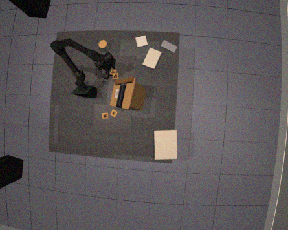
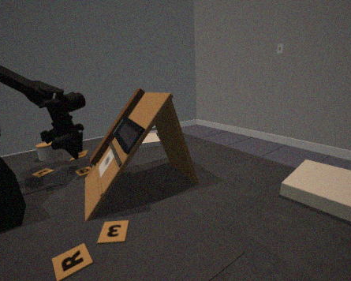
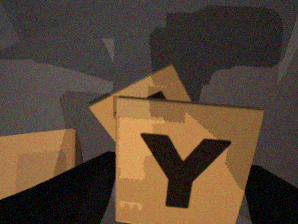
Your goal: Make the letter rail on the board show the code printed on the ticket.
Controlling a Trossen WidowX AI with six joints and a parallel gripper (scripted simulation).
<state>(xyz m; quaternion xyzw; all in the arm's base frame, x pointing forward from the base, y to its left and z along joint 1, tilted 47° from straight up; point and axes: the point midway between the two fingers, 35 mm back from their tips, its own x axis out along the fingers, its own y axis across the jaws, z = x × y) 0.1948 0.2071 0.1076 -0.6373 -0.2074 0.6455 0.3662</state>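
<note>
Around one sloped board (image 1: 131,92) (image 2: 151,106), we count five letter tiles (image 1: 105,115) (image 2: 72,262) (image 3: 185,165), three cream rectangular blocks (image 1: 166,144) (image 2: 323,185), one grey rectangular block (image 1: 169,46) and one orange-topped cylinder (image 1: 102,44) (image 2: 46,151); on the board, we count one paper ticket (image 1: 117,93) (image 2: 106,162).

The tan Y tile (image 1: 113,72) (image 2: 80,155) (image 3: 180,125) is held in the pincer (image 1: 110,75) (image 2: 76,156) (image 3: 181,168), its black letter upright in the wrist view. Another tile (image 1: 115,76) (image 2: 84,170) (image 3: 167,82) lies below and just beside the pincer; a further one (image 2: 42,172) lies near it. Well apart from it, the R tile (image 1: 105,115) (image 2: 72,261) and E tile (image 1: 113,113) (image 2: 113,231) lie flat. The wooden board (image 1: 128,94) (image 2: 151,106) slopes near the pincer, bearing a dark rail (image 1: 121,95) (image 2: 128,134) and a white ticket (image 1: 117,93) (image 2: 106,162), its print illegible.
</note>
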